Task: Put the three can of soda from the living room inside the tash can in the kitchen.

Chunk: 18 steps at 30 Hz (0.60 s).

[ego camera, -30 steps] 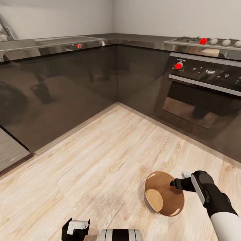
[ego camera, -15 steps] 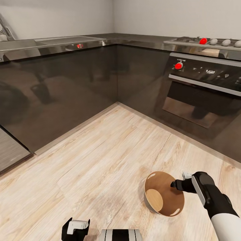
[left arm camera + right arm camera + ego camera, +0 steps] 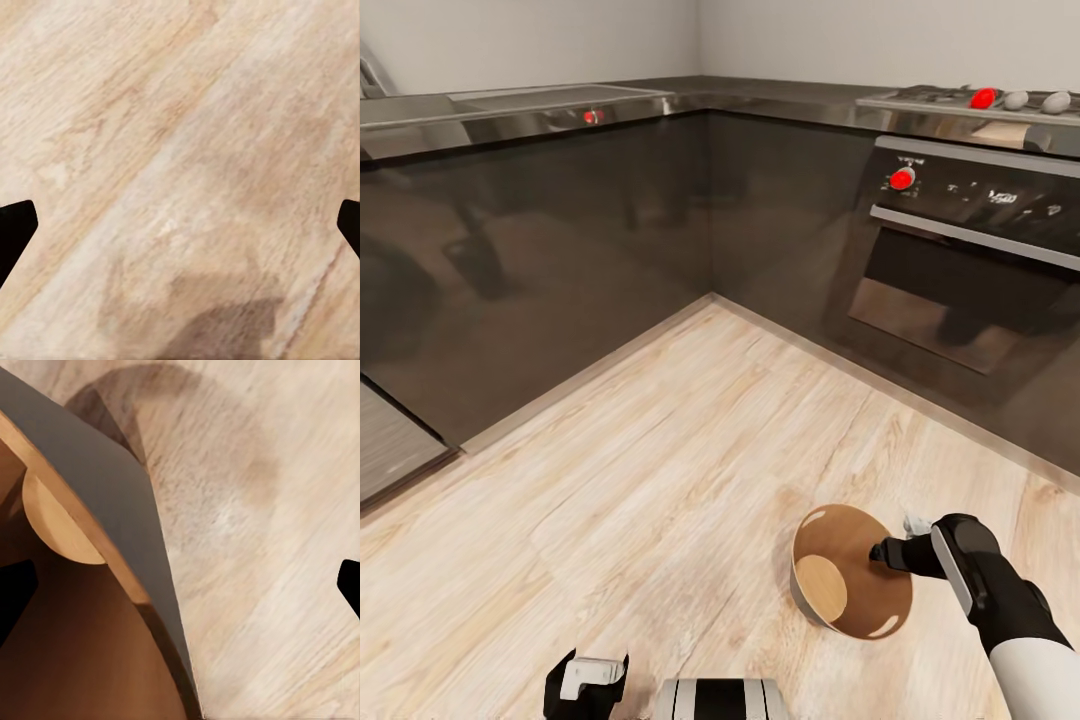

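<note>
the right gripper (image 3: 892, 552) is seen at the rim of the tash can (image 3: 860, 590), on its right side, with dark fingertips (image 3: 15, 589) spread wide; in the right wrist view one tip is set over the pail's inside and the other over the plank floor (image 3: 660, 480), so the rim is straddled and nothing is pinched. the copper-brown pail is stood on the floor, mouth up, and its pale round bottom is shown bare; whether anything lies against the hidden near wall cannot be told. the left gripper (image 3: 588, 680) is held low by the robot's trunk, well apart from the pail, and its tips (image 3: 16, 229) are spread at the edges of the left wrist view, with only floorboards between them. further out, the kitchen corner is met: glossy dark cabinet fronts (image 3: 560, 250), a steel-edged countertop (image 3: 540, 115) above them, and a built-in oven (image 3: 970, 260) with a red knob (image 3: 902, 179) on the right.
</note>
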Tool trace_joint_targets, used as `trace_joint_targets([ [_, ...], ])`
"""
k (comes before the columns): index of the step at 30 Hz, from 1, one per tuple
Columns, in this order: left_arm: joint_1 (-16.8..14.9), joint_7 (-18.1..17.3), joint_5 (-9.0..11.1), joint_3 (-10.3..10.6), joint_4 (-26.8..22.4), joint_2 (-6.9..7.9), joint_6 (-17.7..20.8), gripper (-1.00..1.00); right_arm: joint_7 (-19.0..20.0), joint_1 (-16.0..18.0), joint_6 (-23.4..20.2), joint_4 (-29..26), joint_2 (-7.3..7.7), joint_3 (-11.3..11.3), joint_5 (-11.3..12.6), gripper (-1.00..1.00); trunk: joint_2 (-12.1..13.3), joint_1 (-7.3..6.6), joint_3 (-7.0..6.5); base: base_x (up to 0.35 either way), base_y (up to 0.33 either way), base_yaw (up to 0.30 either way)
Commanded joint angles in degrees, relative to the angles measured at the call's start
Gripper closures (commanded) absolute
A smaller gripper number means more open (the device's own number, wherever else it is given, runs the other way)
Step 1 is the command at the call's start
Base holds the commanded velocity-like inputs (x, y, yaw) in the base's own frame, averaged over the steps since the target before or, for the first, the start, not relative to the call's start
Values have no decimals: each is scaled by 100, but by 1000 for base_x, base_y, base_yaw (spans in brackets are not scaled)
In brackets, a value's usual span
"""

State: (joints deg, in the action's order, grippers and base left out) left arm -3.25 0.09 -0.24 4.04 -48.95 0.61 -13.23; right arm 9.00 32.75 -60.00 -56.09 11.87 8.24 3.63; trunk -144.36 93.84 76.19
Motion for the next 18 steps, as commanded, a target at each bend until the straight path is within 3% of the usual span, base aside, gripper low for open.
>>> trace_joint_targets([
  [1,0,0,0,0,0,0,1,-100,3,1,0,0,2,2,2,-100,-2,2,23,0,0,0],
  [18,4,0,1,7,-107,0,5,-100,5,-22,0,7,-28,-5,6,-100,-7,13,111,0,0,0],
])
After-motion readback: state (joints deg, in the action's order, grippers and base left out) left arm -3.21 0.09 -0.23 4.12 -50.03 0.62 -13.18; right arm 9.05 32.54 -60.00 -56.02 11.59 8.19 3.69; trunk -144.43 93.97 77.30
